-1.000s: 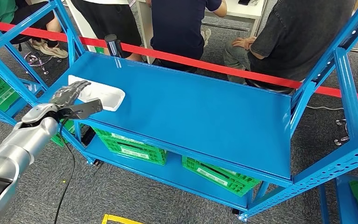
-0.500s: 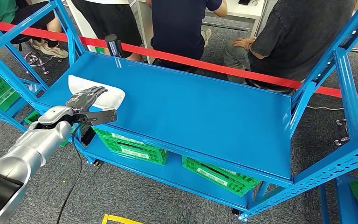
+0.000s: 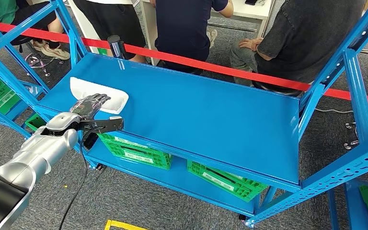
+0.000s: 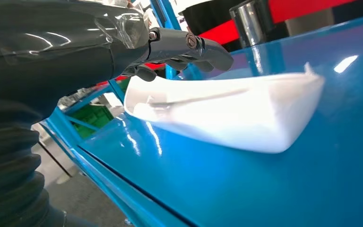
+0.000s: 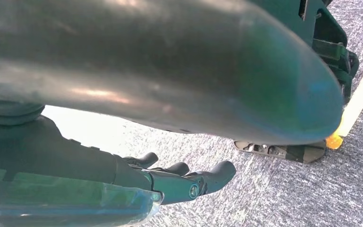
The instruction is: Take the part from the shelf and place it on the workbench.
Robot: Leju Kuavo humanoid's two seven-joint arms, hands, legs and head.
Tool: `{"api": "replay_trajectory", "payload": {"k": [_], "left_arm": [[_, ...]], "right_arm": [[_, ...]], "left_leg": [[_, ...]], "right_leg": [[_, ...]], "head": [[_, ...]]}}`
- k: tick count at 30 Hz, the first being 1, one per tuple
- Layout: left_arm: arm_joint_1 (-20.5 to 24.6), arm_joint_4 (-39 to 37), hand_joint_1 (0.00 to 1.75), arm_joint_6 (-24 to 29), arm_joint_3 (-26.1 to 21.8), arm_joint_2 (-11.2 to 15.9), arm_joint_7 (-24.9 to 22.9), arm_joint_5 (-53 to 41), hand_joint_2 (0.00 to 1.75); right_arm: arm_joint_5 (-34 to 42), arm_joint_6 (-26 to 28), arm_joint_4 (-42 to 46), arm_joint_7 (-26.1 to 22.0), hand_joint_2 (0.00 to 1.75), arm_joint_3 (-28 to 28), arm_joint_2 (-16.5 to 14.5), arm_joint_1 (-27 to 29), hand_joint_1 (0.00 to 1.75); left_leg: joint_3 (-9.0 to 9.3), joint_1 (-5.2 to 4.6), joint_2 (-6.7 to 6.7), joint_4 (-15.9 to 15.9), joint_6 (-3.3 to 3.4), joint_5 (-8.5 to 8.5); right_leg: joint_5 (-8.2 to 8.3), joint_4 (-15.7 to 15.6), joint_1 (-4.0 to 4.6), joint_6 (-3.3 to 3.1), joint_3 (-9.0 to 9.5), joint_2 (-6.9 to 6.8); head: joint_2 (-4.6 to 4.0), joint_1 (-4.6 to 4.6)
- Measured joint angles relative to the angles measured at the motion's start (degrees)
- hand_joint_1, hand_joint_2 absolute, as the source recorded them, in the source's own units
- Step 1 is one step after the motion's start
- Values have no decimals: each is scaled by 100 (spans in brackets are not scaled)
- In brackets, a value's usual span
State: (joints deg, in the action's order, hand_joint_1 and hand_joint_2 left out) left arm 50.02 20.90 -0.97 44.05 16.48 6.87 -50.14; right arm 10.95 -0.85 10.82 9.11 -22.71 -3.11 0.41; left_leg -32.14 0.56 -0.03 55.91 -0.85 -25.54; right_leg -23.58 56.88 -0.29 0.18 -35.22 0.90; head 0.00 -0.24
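Observation:
The part (image 3: 84,87) is a long white tray-shaped piece lying on the blue shelf (image 3: 206,115) near its left end. My left hand (image 3: 93,108) reaches in over the shelf's front edge. Its dark fingers are spread above the part's near side and the wrist camera's bracket sticks out to the right along the shelf edge. In the left wrist view the fingers (image 4: 189,45) hover just over the part's (image 4: 236,109) rim, with nothing gripped. My right hand (image 5: 179,182) hangs over grey carpet, fingers loosely extended and holding nothing.
A black cylinder (image 3: 116,46) stands at the shelf's back left corner. Red tape (image 3: 220,67) runs behind the shelf, with several people beyond it. Green crates (image 3: 134,151) sit on the lower level. Blue uprights (image 3: 359,100) frame both ends.
My left hand has moved right along the shelf's front edge and down, so its fingers now lie over the white part's near side. The part has not moved.

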Motion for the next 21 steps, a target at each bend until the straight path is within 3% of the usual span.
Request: {"api": "replay_trajectory", "payload": {"k": [8, 9, 12, 13, 17, 21], "left_arm": [[-144, -70, 3, 162, 83, 175, -97, 32, 175], [-170, -72, 16, 192, 90, 198, -98, 39, 175], [-237, -73, 112, 249, 103, 254, -99, 44, 175], [-255, -73, 132, 289, 103, 268, -98, 44, 175], [-339, -62, 140, 603, 102, 325, -78, 37, 175], [-423, -32, 136, 877, 100, 354, -47, -6, 175]], "right_arm": [[-47, -7, 0, -98, 0, -5, 19, 26, 0], [-54, -8, 0, -102, 0, -9, 22, 26, 0], [-73, -11, 0, -111, 0, -18, 27, 26, 0], [-82, -14, 0, -124, 0, -21, 27, 26, 0], [-118, -28, 0, -212, 0, -43, 27, 26, 0], [-120, -28, 0, -282, 0, -89, 26, 24, 0]], "left_leg": [[1, 0, 0, 0, 0, 0], [1, 0, 0, 0, 0, 0], [0, 0, 0, 0, 0, 0], [0, 0, 0, 0, 0, 0], [1, 0, 0, 0, 0, 0], [1, 0, 0, 0, 0, 0]], "right_leg": [[0, 0, 0, 0, 0, 0], [0, 0, 0, 0, 0, 0], [0, 0, 0, 0, 0, 0], [0, 0, 0, 0, 0, 0], [0, 0, 0, 0, 0, 0], [0, 0, 0, 0, 0, -1]], "head": [[0, 0], [0, 0], [0, 0], [0, 0], [0, 0], [0, 0]]}}
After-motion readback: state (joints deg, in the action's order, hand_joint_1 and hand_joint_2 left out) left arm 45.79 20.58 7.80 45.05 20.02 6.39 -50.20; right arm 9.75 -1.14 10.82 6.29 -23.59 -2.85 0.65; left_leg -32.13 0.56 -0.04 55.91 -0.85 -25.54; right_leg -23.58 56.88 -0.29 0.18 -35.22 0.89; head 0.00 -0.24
